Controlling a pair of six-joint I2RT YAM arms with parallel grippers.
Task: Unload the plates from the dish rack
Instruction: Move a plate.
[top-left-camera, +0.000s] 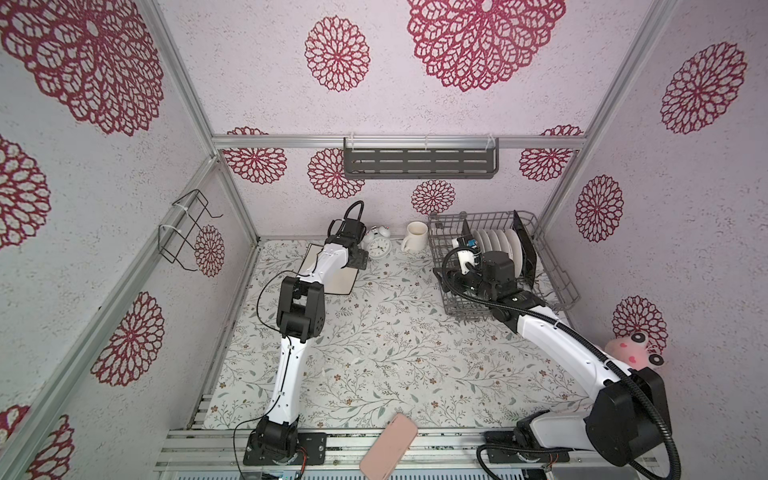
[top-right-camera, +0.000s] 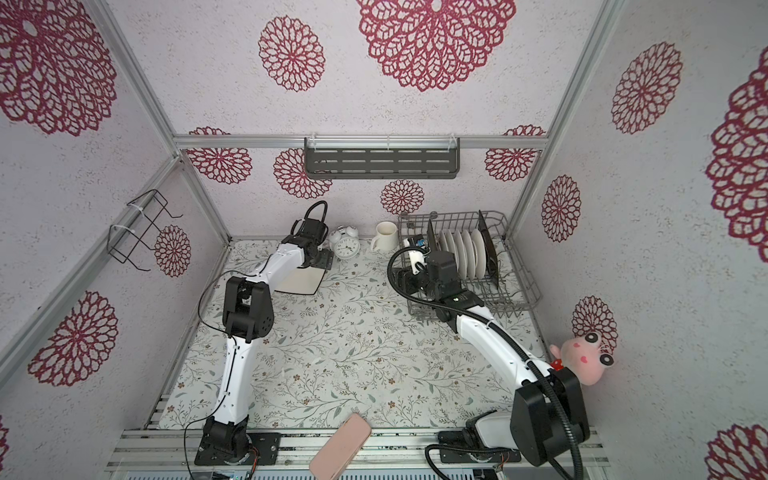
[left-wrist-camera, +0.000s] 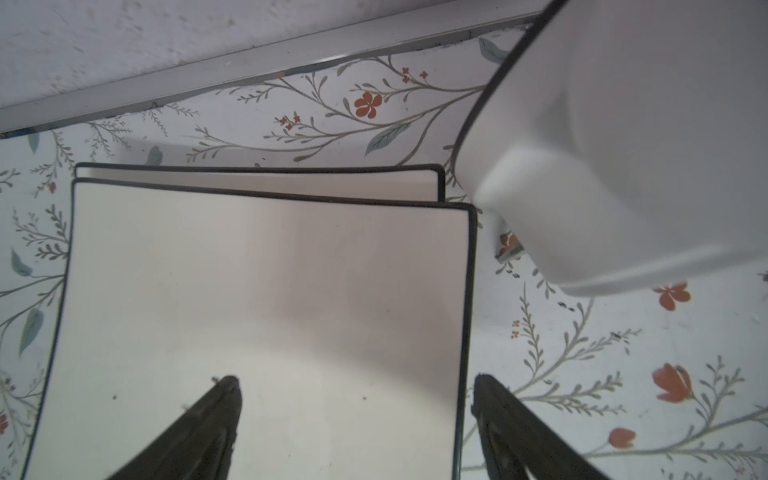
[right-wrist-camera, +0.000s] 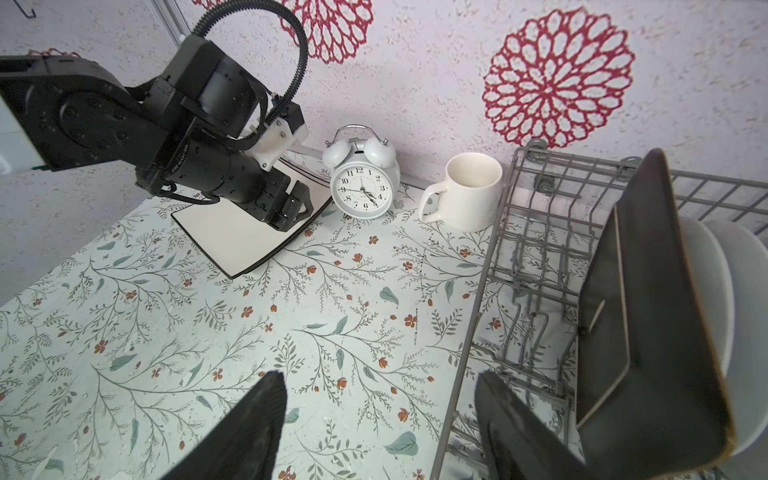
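Two square cream plates (left-wrist-camera: 266, 282) with black rims lie stacked on the table at the back left, also showing in a top view (top-left-camera: 336, 282). My left gripper (left-wrist-camera: 357, 380) hovers open just above the stack's edge, holding nothing. The grey wire dish rack (top-left-camera: 557, 274) stands at the back right. A row of round white plates (top-left-camera: 498, 245) stands upright in it, between two black-backed square plates (right-wrist-camera: 648, 311). My right gripper (right-wrist-camera: 380, 376) is open and empty. It hovers well above the rack's left side, close to the nearer square plate.
A white alarm clock (top-left-camera: 377, 245) and a white mug (top-left-camera: 415, 236) stand along the back wall between the stack and the rack. A pink flat case (top-left-camera: 388, 446) lies on the front rail. A pink plush toy (top-left-camera: 631, 351) sits at the right wall.
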